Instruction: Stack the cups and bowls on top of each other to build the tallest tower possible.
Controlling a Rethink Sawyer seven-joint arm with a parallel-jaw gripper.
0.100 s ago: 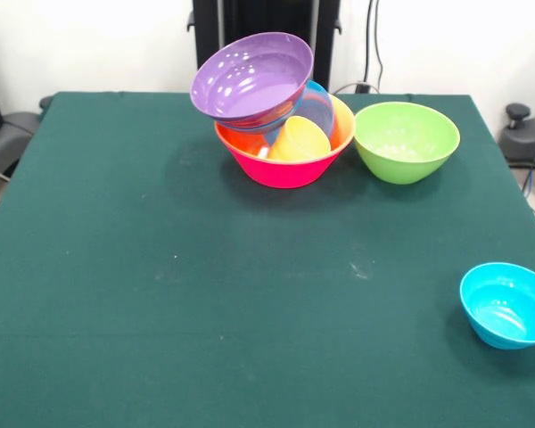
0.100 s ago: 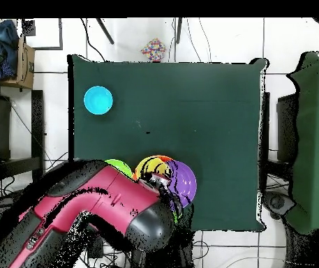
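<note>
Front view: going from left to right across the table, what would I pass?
The tower, a leaning pile with a purple bowl tilted on top and a pink bowl lowest, then the green bowl, then the small blue bowl near the right edge.

Dark green table cloth (image 1: 205,294) covers the whole work surface; faint pale specks right of centre. Far side: white wall, black cables (image 1: 372,45) hanging down it. Black office-chair part (image 1: 9,134) off the far left corner, another black chair base (image 1: 517,125) off the far right.

Overhead: white tiled floor (image 2: 50,98) around the table. Cardboard box (image 2: 24,52) with dark blue cloth (image 2: 5,35) at upper left. Small multicoloured object (image 2: 153,50) on the floor just beyond the table's top edge; cannot tell what it is.
</note>
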